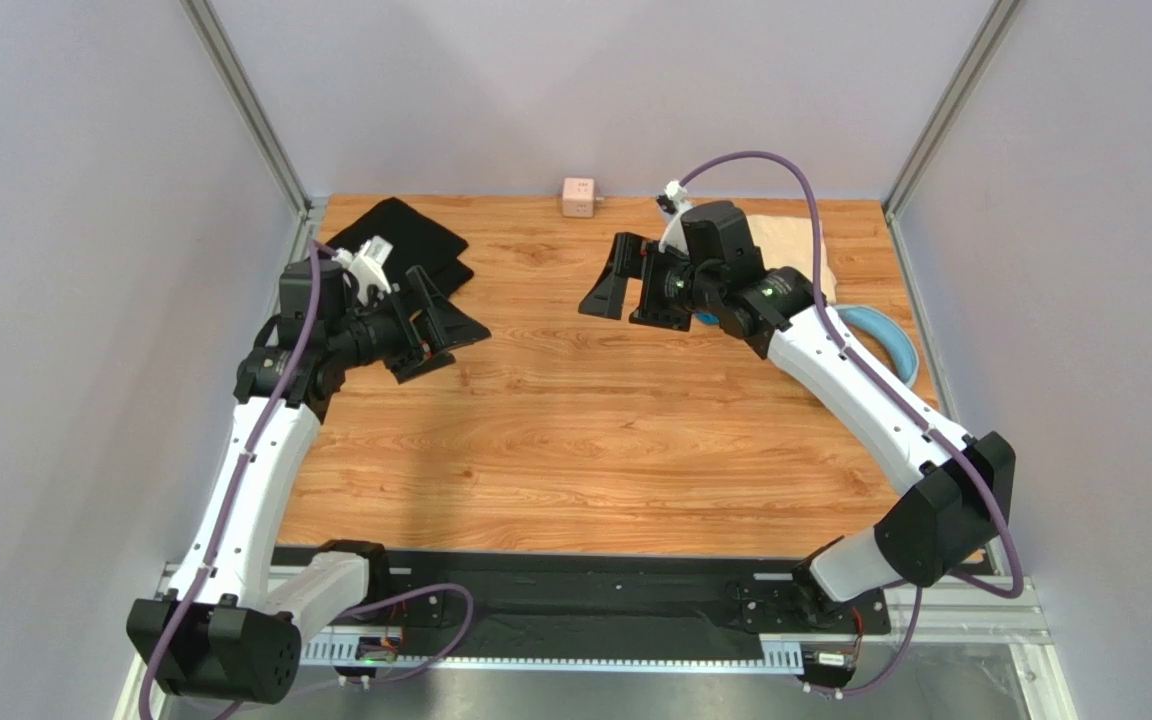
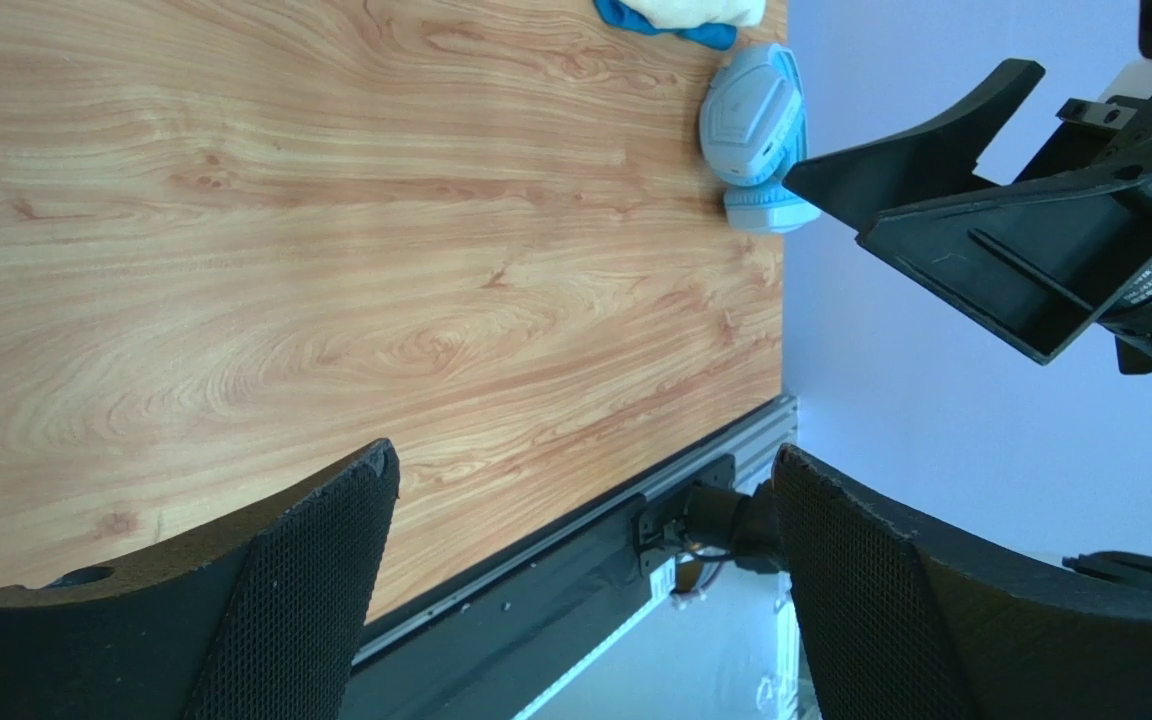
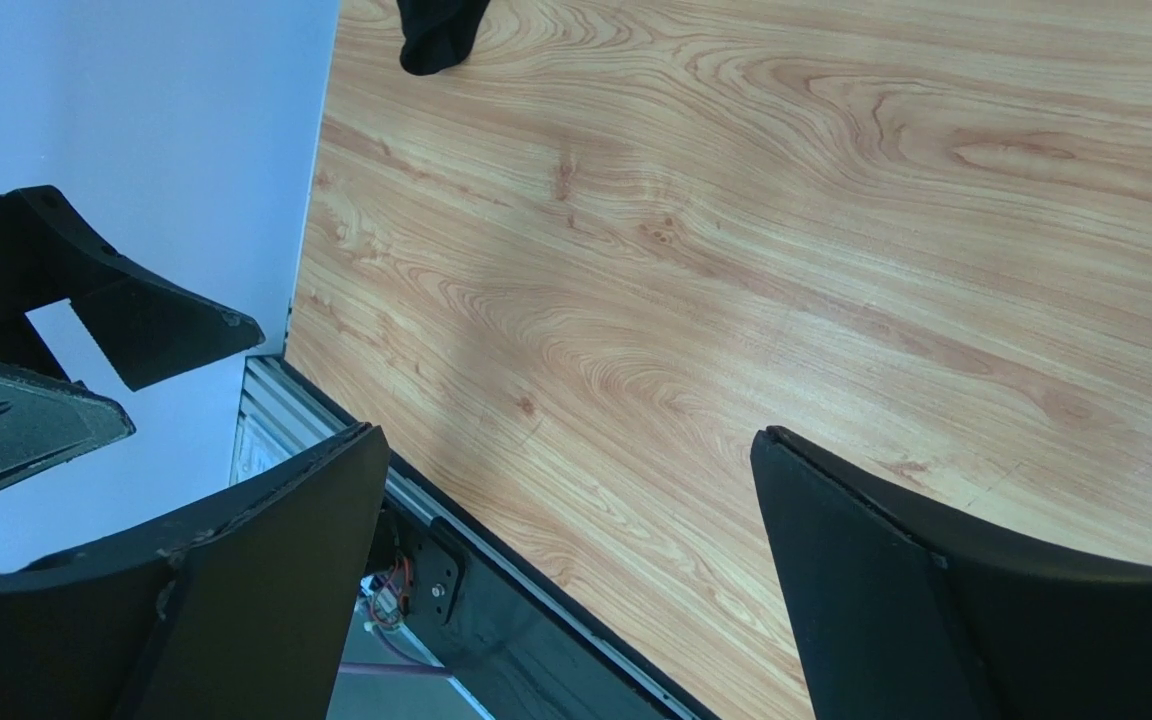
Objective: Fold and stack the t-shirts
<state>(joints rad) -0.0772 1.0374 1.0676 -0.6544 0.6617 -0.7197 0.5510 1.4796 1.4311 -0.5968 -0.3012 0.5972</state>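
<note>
So both arms are just hanging over the bare middle of the table (image 1: 582,435), wrists turned in toward each other. The left gripper (image 1: 447,327) has its jaws spread wide with nothing between them, and the right gripper (image 1: 630,288) is the same, wide open and empty, so nobody's holding any cloth right now. The black t-shirt (image 1: 402,240) sits in the far left corner and looks like it's been folded into a compact layered shape, though I can't tell how tidy the fold really is from up there. Over in the far right corner is the cream-beige t-shirt (image 1: 785,240), mostly hidden behind the right arm. From the left wrist view a bit of the blue t-shirt (image 2: 665,24) pokes out right at its edge, touching it, looks like it's underneath but I wouldn't swear to it. The light-blue headphones are just beside those two, and the pink cube (image 1: 579,197) is at the back edge, well apart from everything. My read: the folding may be partly or mostly done, but the stacking isn't, since the black one is clear across the table from the other two. What's left, I'd guess, is getting all three into one pile, plus any refolding the right-hand pair needs
</note>
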